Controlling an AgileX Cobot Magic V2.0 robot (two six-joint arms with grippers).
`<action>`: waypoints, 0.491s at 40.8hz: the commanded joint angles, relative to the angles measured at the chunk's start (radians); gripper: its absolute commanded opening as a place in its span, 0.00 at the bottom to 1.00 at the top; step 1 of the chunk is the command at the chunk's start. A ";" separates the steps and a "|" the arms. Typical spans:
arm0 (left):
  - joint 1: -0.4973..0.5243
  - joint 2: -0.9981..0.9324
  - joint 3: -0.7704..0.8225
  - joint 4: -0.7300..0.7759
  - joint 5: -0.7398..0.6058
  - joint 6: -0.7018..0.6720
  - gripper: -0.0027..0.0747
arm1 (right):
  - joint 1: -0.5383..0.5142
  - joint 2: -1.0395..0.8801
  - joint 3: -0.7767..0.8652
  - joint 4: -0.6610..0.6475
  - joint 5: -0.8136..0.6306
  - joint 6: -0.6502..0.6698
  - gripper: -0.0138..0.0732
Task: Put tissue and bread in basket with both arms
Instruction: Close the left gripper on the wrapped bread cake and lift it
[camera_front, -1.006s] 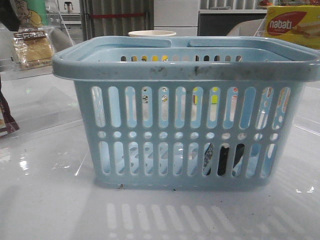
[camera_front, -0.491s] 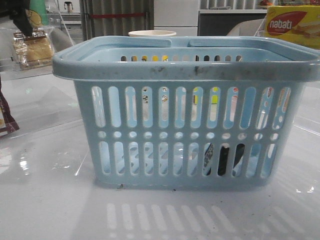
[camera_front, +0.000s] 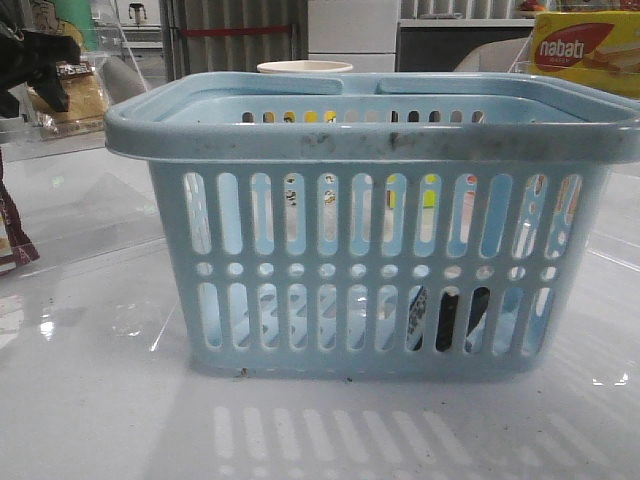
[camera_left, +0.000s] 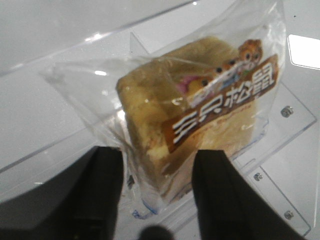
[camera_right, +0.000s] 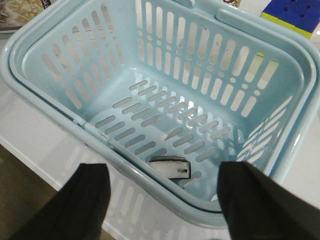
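Basket (camera_front: 370, 225) of light blue slotted plastic, with a thick rim, is seen standing on the glossy white bench (camera_front: 90, 400), unmoved since the earlier frames. The yellow "nabati" box (camera_front: 585, 50) is seen behind it at the far right. The tan bread slices in a clear wrapper with a dark brown label (camera_left: 200, 125) are lying far left, now partly hidden in the front view by the black left pincer (camera_left: 159, 195), whose fingers are held apart on either side of the loaf without closing. The right pincer (camera_right: 160, 200) is spread wide above the basket. The small black tissue pack (camera_right: 171, 166) is lying inside on the basket floor.
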 joint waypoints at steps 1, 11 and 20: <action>-0.002 -0.058 -0.036 -0.012 -0.072 -0.008 0.36 | -0.002 -0.010 -0.028 0.007 -0.062 -0.011 0.80; -0.002 -0.081 -0.036 -0.012 -0.053 -0.008 0.15 | -0.002 -0.010 -0.028 0.007 -0.062 -0.011 0.80; -0.009 -0.163 -0.036 -0.012 -0.030 -0.008 0.15 | -0.002 -0.010 -0.028 0.007 -0.062 -0.011 0.80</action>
